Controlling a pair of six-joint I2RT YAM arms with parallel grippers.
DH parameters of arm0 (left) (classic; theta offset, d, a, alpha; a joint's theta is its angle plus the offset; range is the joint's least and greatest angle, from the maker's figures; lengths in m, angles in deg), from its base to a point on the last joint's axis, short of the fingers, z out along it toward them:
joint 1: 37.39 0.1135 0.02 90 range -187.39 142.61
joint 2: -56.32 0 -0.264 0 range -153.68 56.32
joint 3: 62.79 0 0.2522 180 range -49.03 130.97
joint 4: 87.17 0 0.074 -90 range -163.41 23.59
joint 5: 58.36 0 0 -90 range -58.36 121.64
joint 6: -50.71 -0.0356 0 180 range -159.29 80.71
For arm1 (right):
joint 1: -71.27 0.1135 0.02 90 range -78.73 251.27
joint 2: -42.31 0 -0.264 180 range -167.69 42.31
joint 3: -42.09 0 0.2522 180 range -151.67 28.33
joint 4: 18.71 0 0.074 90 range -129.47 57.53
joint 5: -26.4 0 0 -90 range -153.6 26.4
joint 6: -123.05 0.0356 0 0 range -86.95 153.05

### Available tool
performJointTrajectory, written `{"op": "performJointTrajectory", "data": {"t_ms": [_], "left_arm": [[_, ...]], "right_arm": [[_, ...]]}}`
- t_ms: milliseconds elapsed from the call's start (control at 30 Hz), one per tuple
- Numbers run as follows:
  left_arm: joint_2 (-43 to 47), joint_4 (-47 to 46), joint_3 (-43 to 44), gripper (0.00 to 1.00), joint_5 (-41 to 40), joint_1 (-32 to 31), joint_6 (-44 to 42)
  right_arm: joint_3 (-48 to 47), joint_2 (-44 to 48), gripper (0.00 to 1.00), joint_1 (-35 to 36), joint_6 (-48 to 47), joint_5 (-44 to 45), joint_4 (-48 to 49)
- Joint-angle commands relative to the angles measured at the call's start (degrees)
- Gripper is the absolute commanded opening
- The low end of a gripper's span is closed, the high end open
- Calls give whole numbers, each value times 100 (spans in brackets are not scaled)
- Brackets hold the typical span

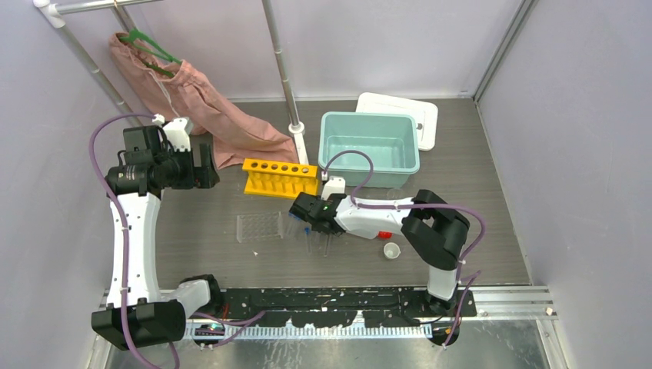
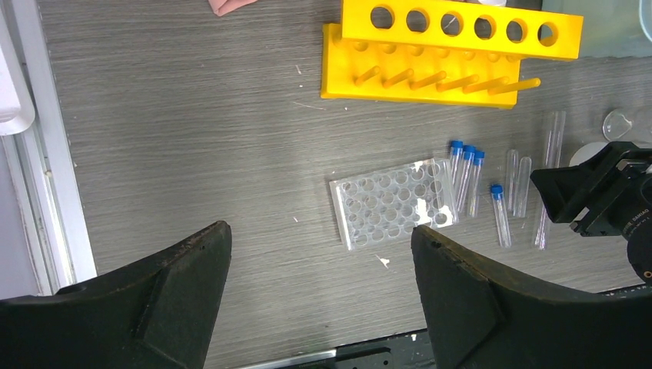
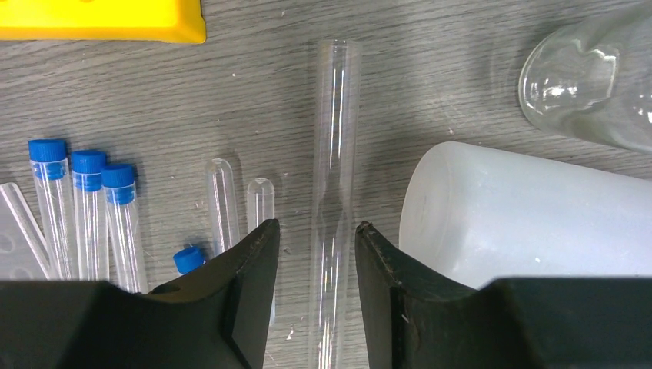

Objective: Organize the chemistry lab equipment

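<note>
1. Bright, even overhead light. No hard shadows, only soft, faint ones on the desk (image 1: 200, 231).
2. Top view is sharp throughout.
3. Left wrist: pale sheen mid-desk. The left fingers (image 2: 154, 307) are near-black with little detail.
4. Right wrist: thin highlights along the long glass tube (image 3: 334, 138). The right fingers (image 3: 238, 307) are slightly soft.

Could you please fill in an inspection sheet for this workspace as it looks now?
Surface: grey wood-grain table, no spills seen.
Job's things: yellow rack upright, holes empty; well tray, blue-capped tubes, long glass tube, white bottle and small cup loose in front.
Clutter: pink cloth on green hanger; teal bin, white lid behind.
Grippers: left end effector open, holding nothing; right end effector closing astride the long glass tube.
Cables: purple cables looped along both arms.
Surroundings: pale walls, metal rail.
</note>
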Motion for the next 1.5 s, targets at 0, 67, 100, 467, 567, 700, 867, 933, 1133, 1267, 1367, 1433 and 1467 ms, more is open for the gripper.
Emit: {"op": "performJointTrajectory", "data": {"t_ms": [0, 67, 100, 467, 567, 700, 867, 933, 1133, 1267, 1367, 1433, 1467], "left_arm": [[43, -53, 316, 88, -6, 23, -23], [16, 34, 403, 88, -10, 23, -60], [-2, 86, 443, 88, 0, 23, -80], [42, 228, 564, 87, 256, 28, -30], [47, 287, 614, 87, 393, 24, 4], [49, 406, 645, 85, 699, 24, 12], [64, 671, 695, 83, 1246, 25, -29], [85, 750, 698, 82, 1468, 29, -31], [339, 806, 505, 77, 2441, 25, -35], [579, 730, 323, 75, 3071, 29, 63], [663, 665, 218, 73, 3390, 22, 179], [686, 641, 137, 72, 3613, 17, 228], [695, 621, 87, 72, 3747, 17, 238]], "right_arm": [[31, -14, 47, -21, 109, 33, 189], [42, -31, 46, -21, 115, -13, 226], [42, -46, 46, -25, 111, -19, 236], [87, -155, 30, -103, 108, -143, 417], [86, 18, 17, -97, 48, -113, 388], [80, 593, 6, -74, -96, 1, 269], [-220, 1306, 1, 221, -428, 200, -21], [-408, 1532, 1, 407, -575, 204, 0], [-1260, 1761, 1, 616, -1037, -197, 582], [-1960, 1547, 1, 623, -1466, -489, 1187], [-2495, 1200, 1, 616, -1640, -719, 1520], [-2757, 992, 1, 627, -1693, -920, 1809], [-2866, 876, 1, 629, -1691, -991, 1922]]}}
